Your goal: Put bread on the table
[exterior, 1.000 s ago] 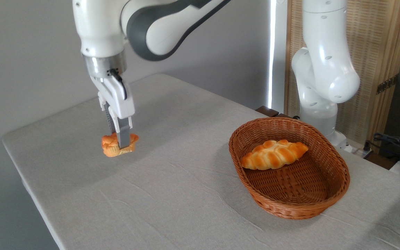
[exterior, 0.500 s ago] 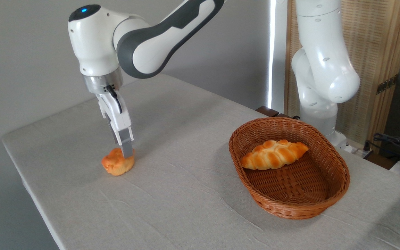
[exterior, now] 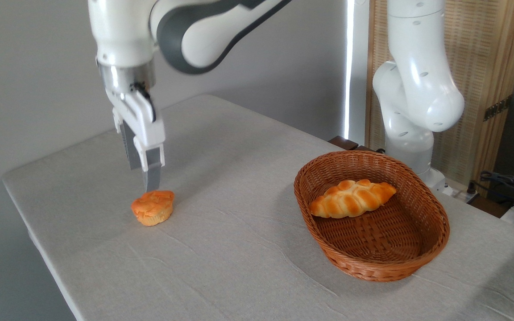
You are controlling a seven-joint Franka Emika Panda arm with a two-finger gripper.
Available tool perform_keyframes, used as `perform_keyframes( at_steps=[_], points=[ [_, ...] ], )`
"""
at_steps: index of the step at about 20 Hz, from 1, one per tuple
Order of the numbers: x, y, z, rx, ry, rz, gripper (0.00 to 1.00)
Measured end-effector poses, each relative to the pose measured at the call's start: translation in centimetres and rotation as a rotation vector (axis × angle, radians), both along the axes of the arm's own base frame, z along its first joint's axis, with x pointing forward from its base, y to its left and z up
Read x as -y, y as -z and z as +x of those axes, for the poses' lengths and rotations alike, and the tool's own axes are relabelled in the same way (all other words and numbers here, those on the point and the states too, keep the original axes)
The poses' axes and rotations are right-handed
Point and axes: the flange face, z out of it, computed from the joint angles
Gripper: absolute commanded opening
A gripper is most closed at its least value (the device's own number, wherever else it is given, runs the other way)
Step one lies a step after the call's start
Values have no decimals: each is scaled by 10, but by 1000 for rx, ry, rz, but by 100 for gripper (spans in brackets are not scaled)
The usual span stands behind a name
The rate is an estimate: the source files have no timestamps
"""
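Table (exterior: pixel 248 232) now carries bread (exterior: pixel 152 207) upright; your claw (exterior: pixel 143 176) has released, lifted clear, empty, fingers apart. Placement looks done.

Well to the right of the gripper (exterior: pixel 143 176) stands a brown oval wicker basket (exterior: pixel 422 249). Inside it lies a long braided golden loaf (exterior: pixel 351 198), against the left wall.

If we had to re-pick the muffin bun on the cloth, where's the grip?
Come straight down on the bread: it sits upright on the table, nothing beside it. Probably close the fingers across the paler ridged base under the lumpy top. The gripper hangs just above it.
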Motion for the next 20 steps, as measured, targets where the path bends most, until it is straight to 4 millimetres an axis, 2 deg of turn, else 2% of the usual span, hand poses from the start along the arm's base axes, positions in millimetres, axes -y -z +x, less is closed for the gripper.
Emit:
perform_keyframes(
  at_steps=[4,8,11,15,20],
  points=[
    [-53,-42,-11,3,-67,-11,100],
    [-89,-78,-23,-41,-42,2,100],
    [-113,-98,-28,-69,-9,12,100],
    [-128,-111,-28,-85,-17,21,100],
    [-130,-109,-24,-93,-59,62,100]
  ],
)
